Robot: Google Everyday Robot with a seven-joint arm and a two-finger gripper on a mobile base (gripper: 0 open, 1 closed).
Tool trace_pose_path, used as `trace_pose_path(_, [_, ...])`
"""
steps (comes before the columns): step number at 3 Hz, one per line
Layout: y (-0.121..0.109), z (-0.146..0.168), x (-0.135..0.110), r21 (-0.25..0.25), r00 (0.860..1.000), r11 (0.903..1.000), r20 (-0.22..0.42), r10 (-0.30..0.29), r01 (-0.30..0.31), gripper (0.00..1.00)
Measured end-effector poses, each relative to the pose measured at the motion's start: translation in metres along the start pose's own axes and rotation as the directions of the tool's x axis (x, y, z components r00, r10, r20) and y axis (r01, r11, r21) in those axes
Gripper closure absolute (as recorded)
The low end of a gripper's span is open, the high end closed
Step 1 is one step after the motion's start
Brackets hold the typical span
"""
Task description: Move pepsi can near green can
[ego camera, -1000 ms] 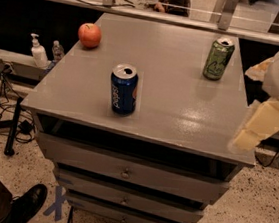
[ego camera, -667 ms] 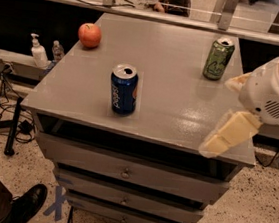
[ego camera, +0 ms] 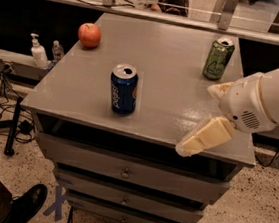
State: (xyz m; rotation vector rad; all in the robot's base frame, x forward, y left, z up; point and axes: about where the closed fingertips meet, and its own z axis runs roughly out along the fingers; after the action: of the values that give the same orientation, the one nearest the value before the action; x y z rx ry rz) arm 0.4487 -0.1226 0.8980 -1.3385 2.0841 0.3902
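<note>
The pepsi can [ego camera: 123, 89], dark blue with white lettering and a silver top, stands upright near the middle front of the grey cabinet top [ego camera: 170, 61]. The green can [ego camera: 218, 58] stands upright at the back right. My gripper [ego camera: 199, 119] hangs over the front right part of the top, to the right of the pepsi can and in front of the green can. It is open and empty, one cream finger [ego camera: 204, 137] reaching down to the left. It touches neither can.
A red apple [ego camera: 89, 35] sits at the back left of the top. Drawers [ego camera: 125, 172] are below. A soap dispenser [ego camera: 38, 51] stands on a ledge to the left. A person's shoe [ego camera: 26, 204] is at the bottom left.
My arm and gripper have moved left and forward over the front right of the cabinet top, closer to the pepsi can. The cans and the apple have not moved.
</note>
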Motion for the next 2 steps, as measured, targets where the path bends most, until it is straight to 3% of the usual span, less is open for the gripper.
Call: trace_pose_path(2, [0.0035,0.0132,-0.0054,-0.009,0.998,0.9996,0.063,0.026,-0.025,0.00])
